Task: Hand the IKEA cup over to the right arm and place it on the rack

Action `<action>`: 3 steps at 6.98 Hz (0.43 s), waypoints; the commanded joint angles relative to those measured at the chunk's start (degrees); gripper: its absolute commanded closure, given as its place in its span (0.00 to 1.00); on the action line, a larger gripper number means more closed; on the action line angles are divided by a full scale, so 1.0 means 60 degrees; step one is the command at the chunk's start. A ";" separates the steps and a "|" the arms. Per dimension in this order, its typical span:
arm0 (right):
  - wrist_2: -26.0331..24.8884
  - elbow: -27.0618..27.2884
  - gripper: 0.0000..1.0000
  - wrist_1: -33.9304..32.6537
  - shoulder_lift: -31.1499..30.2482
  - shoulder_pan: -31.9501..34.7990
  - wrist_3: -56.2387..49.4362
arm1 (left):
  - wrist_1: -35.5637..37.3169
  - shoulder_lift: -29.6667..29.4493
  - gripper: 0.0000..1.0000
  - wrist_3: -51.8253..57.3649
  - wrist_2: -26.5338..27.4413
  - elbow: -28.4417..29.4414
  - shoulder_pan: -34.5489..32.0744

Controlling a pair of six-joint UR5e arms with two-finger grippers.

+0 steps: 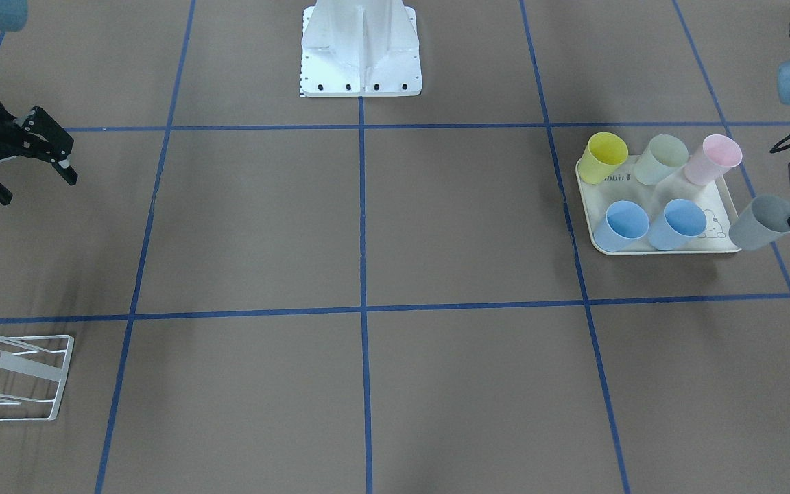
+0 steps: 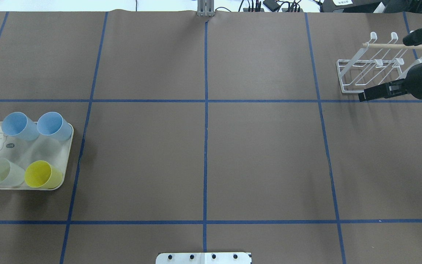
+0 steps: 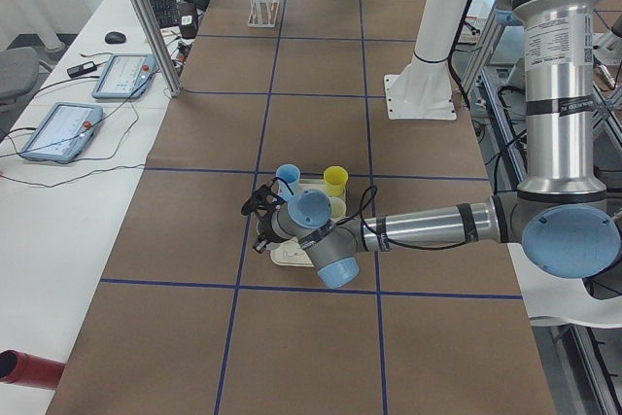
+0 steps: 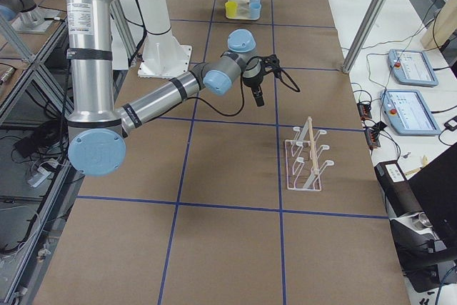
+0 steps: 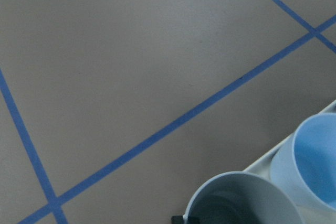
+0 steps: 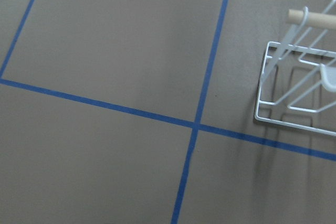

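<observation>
**Exterior front-facing.** The left jaws are clamped on the rim of the grey cup [image 1: 760, 222]. The cup leans at the outer corner of the tray [image 1: 662, 251], by the left end of the desk [image 1: 463, 226]. Five pastel cups [image 1: 606, 156] stand on the tray. The right jaws hang apart and empty over the opposite end, with the rack [image 1: 38, 384] towards the desk's far right corner.

**Overhead exterior.** The right jaws appear edge-on, just beside the rack's near edge.

**Left wrist-mounted.** The cup's mouth opens towards the lens, with a dark tip of the jaws at its rim. The cup is judged light, thin-walled, stiff and smooth (a rim pinch lets it swing). The receiving hold looks best taken across the outer wall near the base, leaving the mouth free for a prong.

**Right wrist-mounted.** This view shows a corner of the rack and the dowel [image 6: 315, 18], but no cup.
</observation>
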 commanded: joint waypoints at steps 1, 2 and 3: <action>-0.0230 -0.0218 0.01 0.1103 0.0867 -0.0131 -0.0278 | 0.1699 -0.0168 1.00 -0.0216 -0.0277 -0.1441 -0.1064; -0.0231 -0.0583 0.01 0.2520 0.0798 -0.0176 -0.0236 | 0.2364 -0.0198 1.00 -0.1640 -0.0307 -0.2322 -0.1051; -0.0449 -0.1036 0.01 0.3912 0.0869 -0.0220 -0.0308 | 0.2269 -0.0357 1.00 -0.4148 -0.0336 -0.2896 -0.0993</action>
